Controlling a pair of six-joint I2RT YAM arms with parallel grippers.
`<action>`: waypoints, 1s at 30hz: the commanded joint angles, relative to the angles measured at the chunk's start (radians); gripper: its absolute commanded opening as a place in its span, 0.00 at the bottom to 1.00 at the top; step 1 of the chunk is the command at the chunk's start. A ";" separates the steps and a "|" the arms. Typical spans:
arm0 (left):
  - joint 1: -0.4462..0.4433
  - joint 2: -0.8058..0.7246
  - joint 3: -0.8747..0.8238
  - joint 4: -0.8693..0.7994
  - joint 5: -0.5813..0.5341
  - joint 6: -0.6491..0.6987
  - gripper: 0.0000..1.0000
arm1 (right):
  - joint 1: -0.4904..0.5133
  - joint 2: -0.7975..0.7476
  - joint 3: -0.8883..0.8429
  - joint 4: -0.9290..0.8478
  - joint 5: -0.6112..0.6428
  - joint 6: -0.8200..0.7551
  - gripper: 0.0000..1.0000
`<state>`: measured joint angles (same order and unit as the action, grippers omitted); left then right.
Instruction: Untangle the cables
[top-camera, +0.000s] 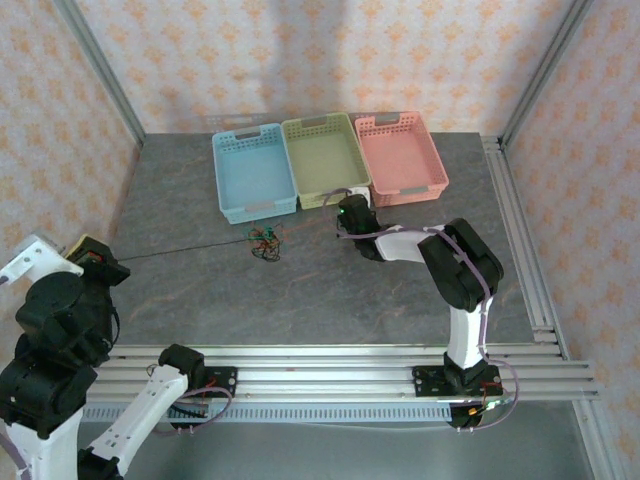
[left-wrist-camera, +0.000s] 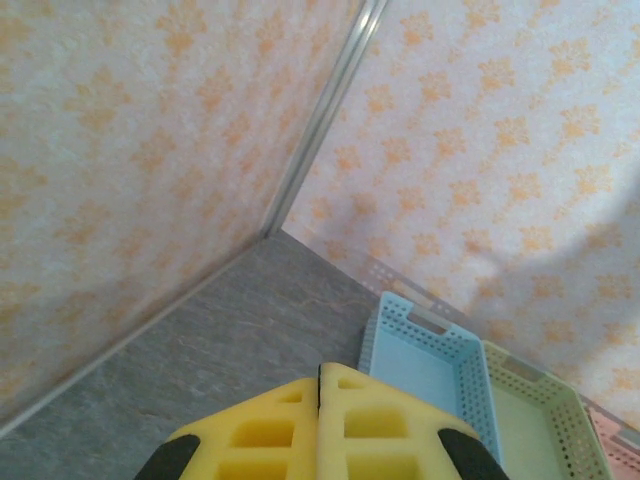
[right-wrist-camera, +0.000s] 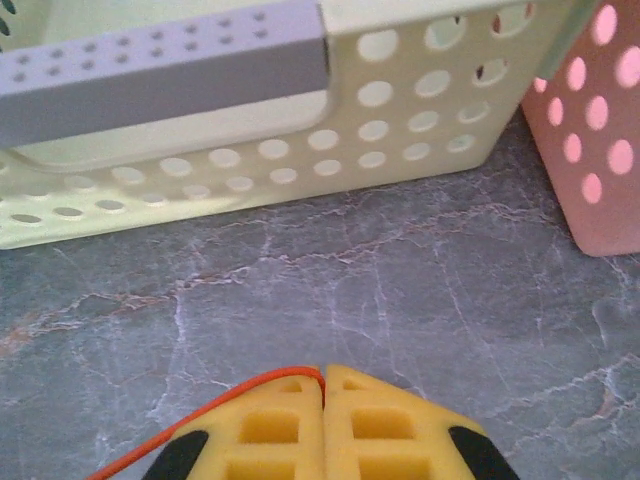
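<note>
Left hand (top-camera: 118, 264) clamped on black strand (top-camera: 190, 253), right hand (right-wrist-camera: 323, 380) on red strand (right-wrist-camera: 280, 372): I'd pull apart slowly, watching knot (top-camera: 265, 243).

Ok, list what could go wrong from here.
The left gripper and right gripper hold a black cable and an orange cable stretched from the knot; more pull may tighten it. The right gripper sits close to the green basket and could shove it.

A robot lab cell is showing: silver aluminium frame posts (top-camera: 100, 68) and orange-patterned wall panels (top-camera: 300, 60) are enclosing a grey stone-look counter (top-camera: 300, 300).
</note>
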<state>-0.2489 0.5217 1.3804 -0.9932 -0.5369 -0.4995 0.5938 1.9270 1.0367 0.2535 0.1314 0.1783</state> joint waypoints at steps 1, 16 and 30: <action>0.003 0.009 0.067 -0.052 -0.113 0.043 0.00 | -0.039 -0.044 -0.034 -0.023 0.056 0.056 0.00; -0.010 0.018 0.242 -0.087 -0.284 0.178 0.00 | -0.098 -0.095 -0.120 0.029 0.113 0.194 0.00; -0.037 0.033 0.206 -0.112 -0.160 0.158 0.00 | -0.137 -0.125 -0.170 0.064 0.128 0.263 0.00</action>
<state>-0.2817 0.5465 1.6283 -1.1042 -0.7506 -0.3164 0.4873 1.8145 0.8886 0.3355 0.1749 0.4221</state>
